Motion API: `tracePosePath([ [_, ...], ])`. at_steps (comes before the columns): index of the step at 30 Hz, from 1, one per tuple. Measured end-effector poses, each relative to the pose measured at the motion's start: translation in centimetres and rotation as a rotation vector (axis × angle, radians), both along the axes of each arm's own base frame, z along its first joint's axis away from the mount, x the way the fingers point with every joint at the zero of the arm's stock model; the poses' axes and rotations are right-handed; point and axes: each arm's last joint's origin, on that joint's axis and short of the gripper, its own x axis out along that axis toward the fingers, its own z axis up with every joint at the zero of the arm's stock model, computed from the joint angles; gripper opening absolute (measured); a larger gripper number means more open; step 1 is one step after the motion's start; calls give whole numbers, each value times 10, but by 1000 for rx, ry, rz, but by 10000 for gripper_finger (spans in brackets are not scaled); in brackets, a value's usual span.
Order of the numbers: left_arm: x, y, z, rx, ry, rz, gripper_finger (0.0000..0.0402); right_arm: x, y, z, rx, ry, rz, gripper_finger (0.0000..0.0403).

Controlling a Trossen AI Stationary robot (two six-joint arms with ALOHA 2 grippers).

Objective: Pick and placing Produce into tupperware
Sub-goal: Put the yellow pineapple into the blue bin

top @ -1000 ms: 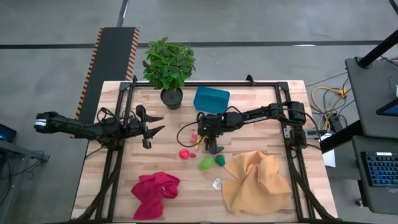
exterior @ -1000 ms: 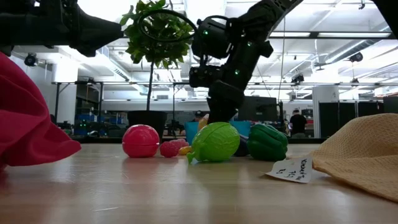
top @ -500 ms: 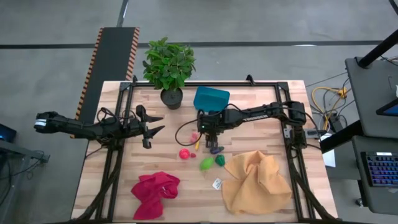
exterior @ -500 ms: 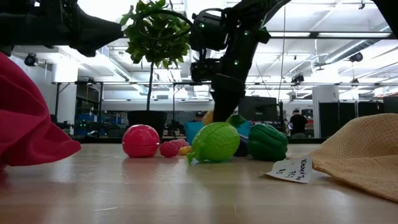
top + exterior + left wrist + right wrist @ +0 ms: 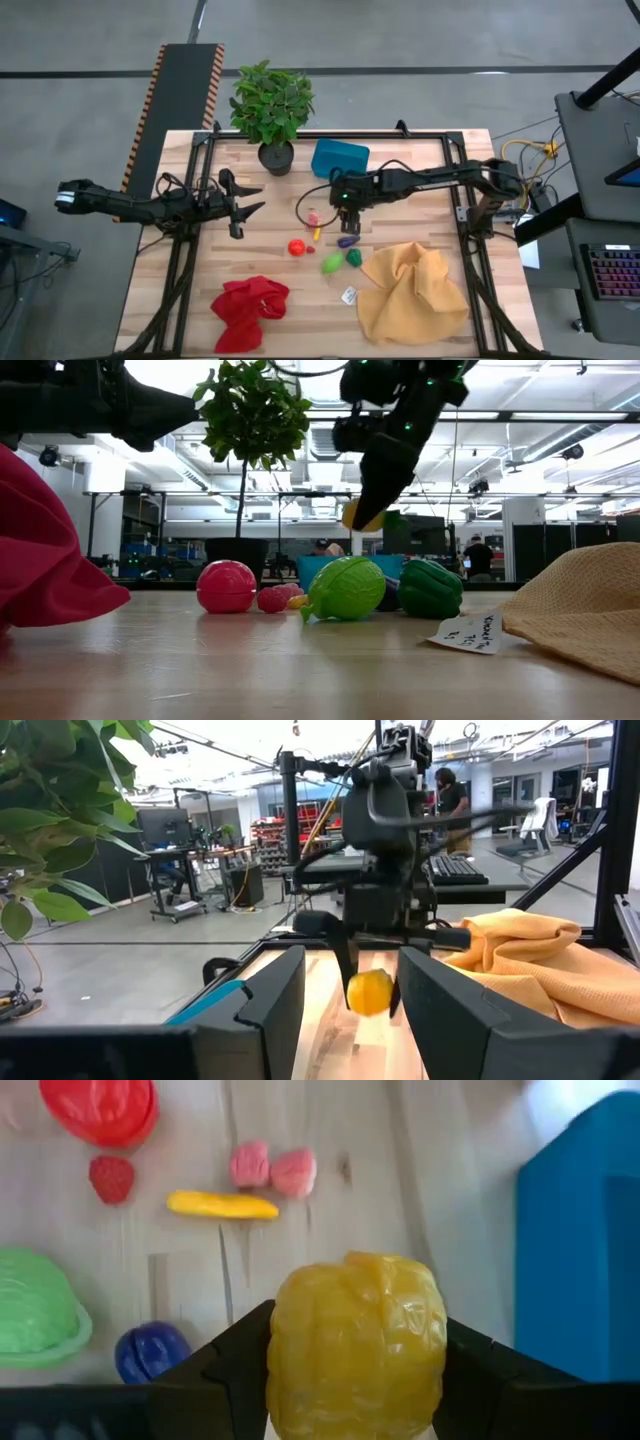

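Note:
My right gripper [image 5: 345, 203] hangs above the table's middle, just near of the teal tub [image 5: 340, 158], shut on a yellow toy pepper [image 5: 357, 1345]. The pepper also shows in the low view [image 5: 362, 515] and in the left wrist view [image 5: 370, 992]. Lying on the table are a red ball [image 5: 297, 247], a green cabbage [image 5: 332, 263], a green pepper [image 5: 354, 257], a purple piece [image 5: 347, 241], pink pieces [image 5: 272, 1168] and a thin yellow piece [image 5: 222, 1205]. My left gripper [image 5: 250, 201] waits open at the table's left side. My right gripper pinches the yellow toy pepper by its two opposite sides [image 5: 285, 1350] between its two fingers [image 5: 225, 1365]. The fingers come from above, pointing down. The pepper is lifted clear of the table, above the other produce.
A potted plant [image 5: 272, 105] stands at the far edge, left of the tub. A red cloth [image 5: 250, 300] and a mustard cloth [image 5: 412, 290] lie near the near edge, with a white tag [image 5: 349, 295] between them. People stand in the room beyond.
My right gripper has risen from among the produce with the yellow pepper in its fingers and moved a little toward the far edge and the tub. The pepper has gone from table level to well clear of it. The purple piece now shows uncovered.

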Motion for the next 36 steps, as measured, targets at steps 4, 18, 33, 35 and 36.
tracePosePath([
  [4,0,0,0,0,0,1,148,-13,-8,5,-28,-105,-39,195],
  [18,1,0,-1,1,9,1,148,-39,-64,0,-107,-336,-201,194],
  [33,3,0,-2,1,12,1,148,-58,-123,4,-129,-345,-319,194],
  [35,3,0,-2,1,11,0,148,-61,-130,4,-124,-353,-332,194],
  [36,3,0,-2,1,11,1,148,-61,-133,3,-127,-356,-340,194],
])
